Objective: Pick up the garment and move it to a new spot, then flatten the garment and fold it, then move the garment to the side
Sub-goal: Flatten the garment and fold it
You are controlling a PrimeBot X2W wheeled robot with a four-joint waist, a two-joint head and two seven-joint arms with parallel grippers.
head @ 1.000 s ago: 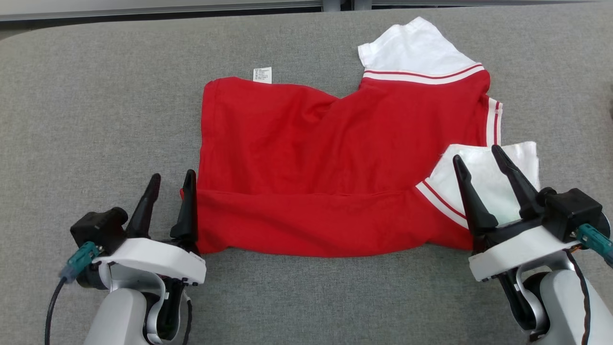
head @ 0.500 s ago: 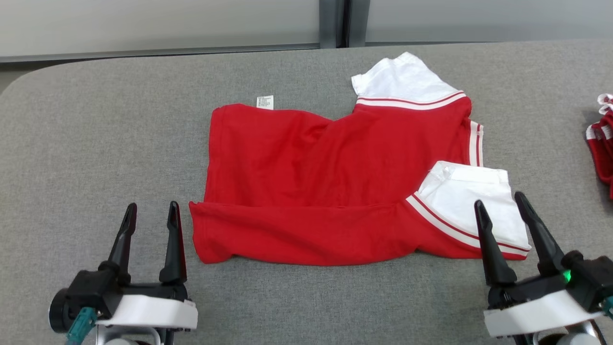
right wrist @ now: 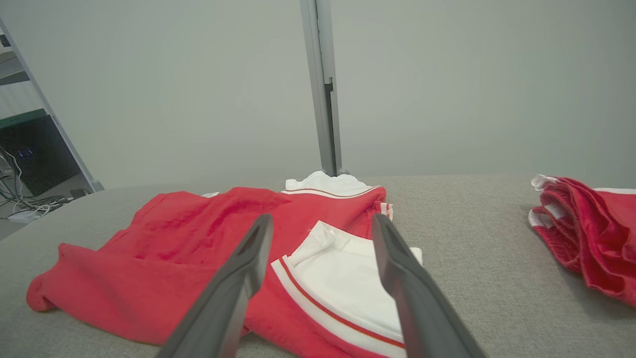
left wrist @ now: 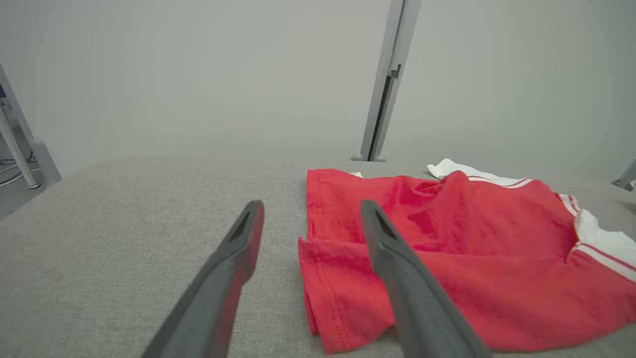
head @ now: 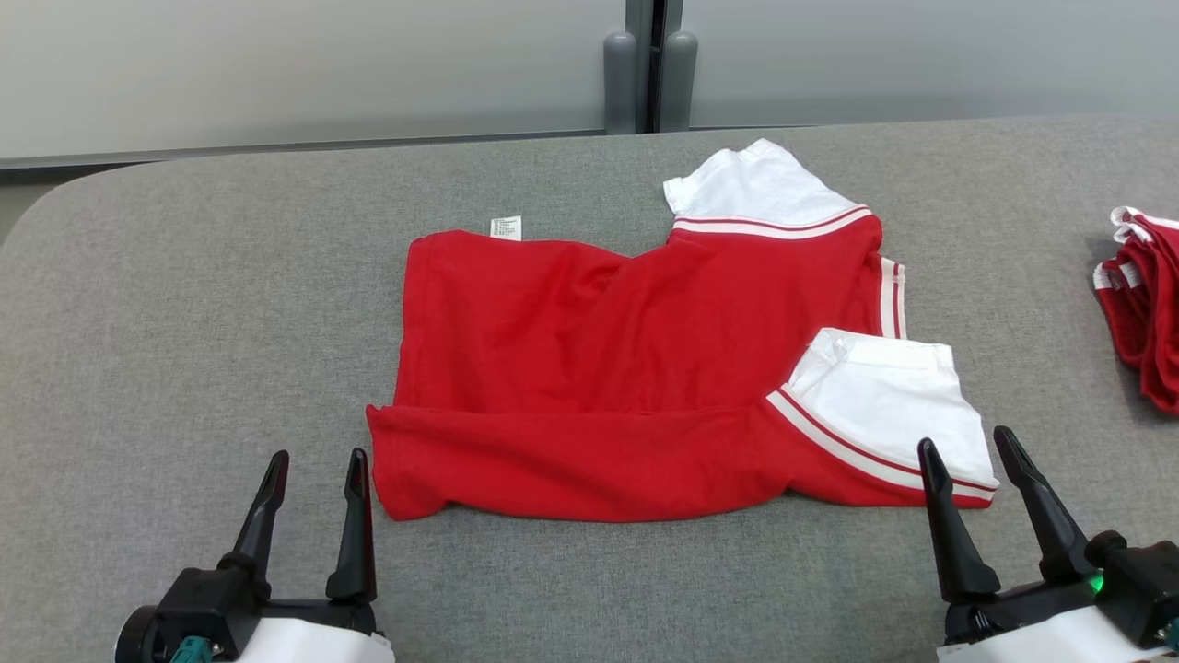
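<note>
The garment (head: 636,368) is a red shirt with white sleeves and red-white trim, lying partly folded on the grey table (head: 184,322); its near long edge is doubled over onto itself. It also shows in the left wrist view (left wrist: 447,263) and the right wrist view (right wrist: 198,248). My left gripper (head: 316,458) stands open near the garment's near left corner, clear of the cloth, nothing between its fingers (left wrist: 228,278). My right gripper (head: 963,440) is open too, just short of the near white sleeve (head: 884,405), with its fingers (right wrist: 412,293) empty.
A second bundle of red and white cloth (head: 1147,295) lies at the table's right edge, seen also in the right wrist view (right wrist: 591,228). A grey post (head: 649,64) and pale wall panels stand behind the table. The rounded left table corner (head: 55,203) is at the far side.
Both grippers have drawn back toward me from the garment's near edge, empty and open. The camera has tilted up, so the garment sits lower in the picture and the bundle at the right has appeared.
</note>
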